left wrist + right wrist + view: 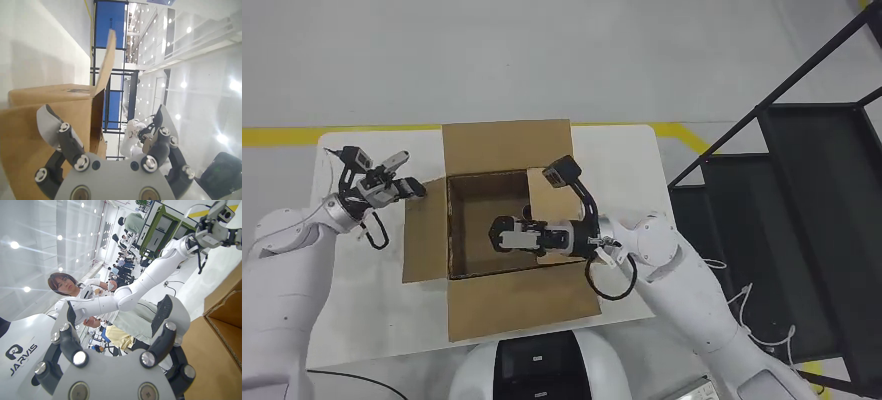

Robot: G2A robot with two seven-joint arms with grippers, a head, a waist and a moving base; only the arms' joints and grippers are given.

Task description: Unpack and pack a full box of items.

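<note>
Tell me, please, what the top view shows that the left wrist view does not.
Top view, not the left wrist: the box's inner floor, all four flaps, and black stairs to one side. Left wrist, not the top: blue panels and ceiling lights in the room behind. Both: the box, the open left pincer beside it, and the right arm.

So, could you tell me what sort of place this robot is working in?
Probably an industrial robotics lab or test hall: a yellow floor line runs past the table, with blue pegboard panels and a green-framed cabinet under rows of ceiling lights.
</note>
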